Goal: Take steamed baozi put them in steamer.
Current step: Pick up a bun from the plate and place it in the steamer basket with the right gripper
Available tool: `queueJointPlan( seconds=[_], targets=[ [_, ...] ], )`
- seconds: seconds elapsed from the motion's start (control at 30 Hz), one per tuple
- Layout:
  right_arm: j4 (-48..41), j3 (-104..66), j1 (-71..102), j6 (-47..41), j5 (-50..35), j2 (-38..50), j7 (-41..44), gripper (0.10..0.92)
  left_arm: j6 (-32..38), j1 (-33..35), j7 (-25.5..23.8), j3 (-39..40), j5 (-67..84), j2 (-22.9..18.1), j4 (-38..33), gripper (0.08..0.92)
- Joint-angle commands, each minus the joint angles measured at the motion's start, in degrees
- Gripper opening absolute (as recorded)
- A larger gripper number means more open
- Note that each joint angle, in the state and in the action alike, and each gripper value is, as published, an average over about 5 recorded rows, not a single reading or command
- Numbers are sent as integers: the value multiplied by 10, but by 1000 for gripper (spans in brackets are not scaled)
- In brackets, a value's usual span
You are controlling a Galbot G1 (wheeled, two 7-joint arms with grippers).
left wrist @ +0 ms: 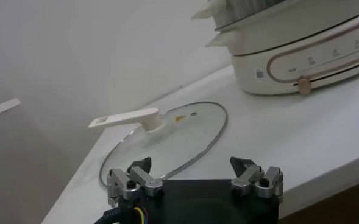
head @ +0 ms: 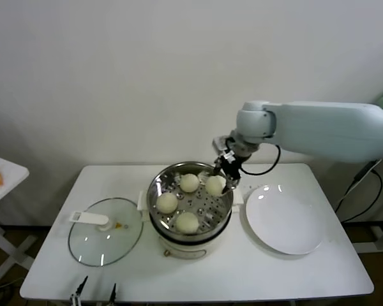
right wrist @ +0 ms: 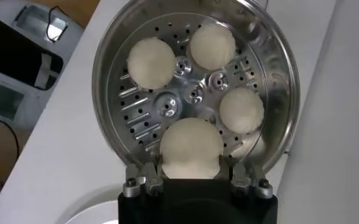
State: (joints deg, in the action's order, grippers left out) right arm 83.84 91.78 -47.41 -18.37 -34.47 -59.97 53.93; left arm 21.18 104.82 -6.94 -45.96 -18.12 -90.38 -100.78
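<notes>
The shiny steel steamer (head: 152, 191) sits on its cream pot base (head: 185, 245) at the table's middle. Three off-white baozi (head: 189, 182) (head: 167, 203) (head: 187, 222) lie on its perforated bottom. My right gripper (head: 225, 173) reaches over the steamer's far right rim and is shut on a fourth baozi (head: 215, 185), still held up at about rim height. In the right wrist view the gripper (right wrist: 194, 169) pinches that baozi (right wrist: 191, 146) from both sides; the others (right wrist: 151, 59) (right wrist: 213, 45) (right wrist: 241, 109) lie beyond. My left gripper (left wrist: 189, 163) is open and empty, parked low at the table's front left edge (head: 96, 293).
A round glass lid (head: 105, 233) with a white handle lies on the table left of the steamer, also in the left wrist view (left wrist: 173, 131). A flat white plate (head: 284, 220) lies right of the steamer. A small side table (head: 0, 172) stands at far left.
</notes>
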Motion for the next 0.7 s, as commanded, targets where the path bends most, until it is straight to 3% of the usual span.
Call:
queueJointPlan(
  seconds=[0.03,0.7],
  targets=[
    [-46,-26,78,-5,39,-34,-12,631,0,0,0,-2,2,-1,0,823],
    [-60,-34,114,-4,69,-35,-12,631,1,-1,-1,-5,4,-2,-3,823]
  ],
)
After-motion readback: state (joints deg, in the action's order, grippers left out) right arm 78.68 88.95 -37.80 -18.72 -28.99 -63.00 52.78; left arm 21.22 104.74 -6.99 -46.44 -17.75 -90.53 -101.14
